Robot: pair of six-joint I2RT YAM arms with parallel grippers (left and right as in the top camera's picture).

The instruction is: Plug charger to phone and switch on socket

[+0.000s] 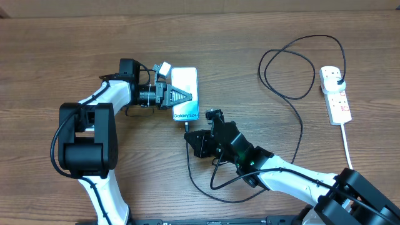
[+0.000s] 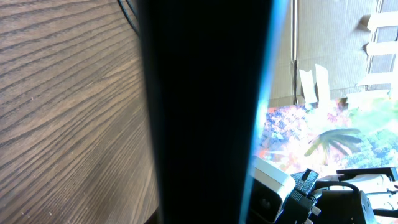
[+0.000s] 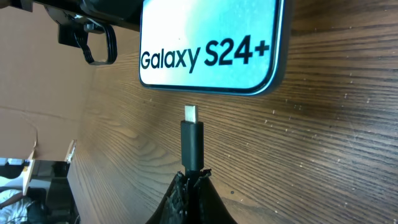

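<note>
Lettering "Galaxy S24+" runs along the phone (image 3: 211, 43) at the end nearest the right gripper (image 3: 191, 182), whose fingers pinch the charger (image 3: 192, 140) by its connector. The metal tip stands just short of that edge, not touching. Left gripper (image 1: 185, 97) clamps the phone across its screen. The socket (image 1: 335, 94) lies well apart from both.

Overhead, the camera looks straight down on the wooden desk (image 1: 62, 50) from well above, taking in the whole scene. The left wrist camera sits hard against the phone (image 2: 205, 112), whose dark edge fills mid-frame. The right wrist camera, low over the desk, faces the charger (image 3: 192, 140) tip and that same phone, common to all three views.
</note>
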